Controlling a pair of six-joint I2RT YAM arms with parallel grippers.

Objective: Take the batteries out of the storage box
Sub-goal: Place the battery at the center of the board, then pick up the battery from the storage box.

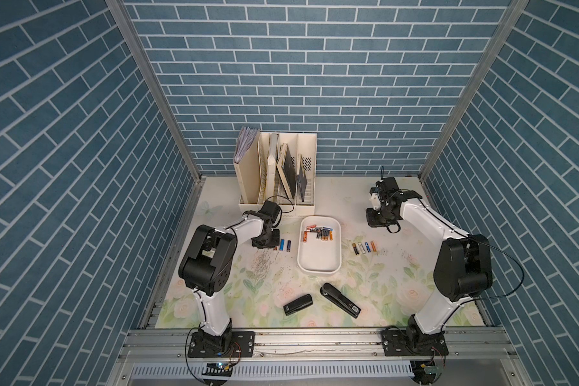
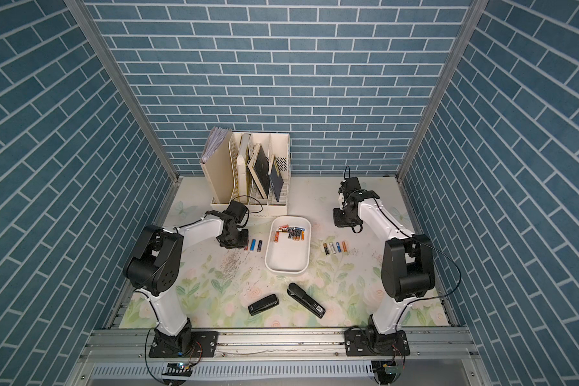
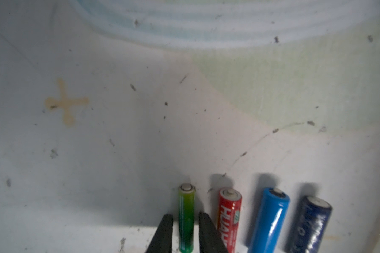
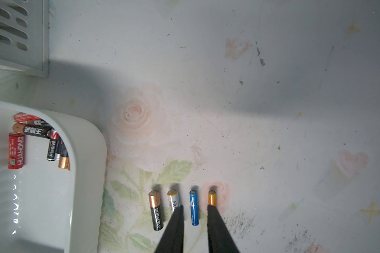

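Observation:
The white storage box (image 1: 318,259) (image 2: 286,262) sits mid-table, with several batteries (image 1: 318,233) (image 4: 37,140) bunched at its far end. My left gripper (image 1: 266,242) (image 3: 185,216) is low over the mat left of the box. Its jaws are slightly open, straddling a green battery (image 3: 186,206) lying on the mat, with a sliver of gap each side. Beside it lie red (image 3: 229,210), blue (image 3: 270,219) and dark blue (image 3: 309,225) batteries. My right gripper (image 1: 380,219) (image 4: 194,207) hangs open and empty, above a row of black-gold (image 4: 156,210), white (image 4: 173,199), blue (image 4: 194,215) and orange (image 4: 212,196) batteries right of the box.
A cream file holder (image 1: 276,173) with books stands at the back, behind the box. Two black staplers (image 1: 298,304) (image 1: 341,299) lie near the front edge. Dark scuff marks are scattered on the floral mat in front of the left gripper.

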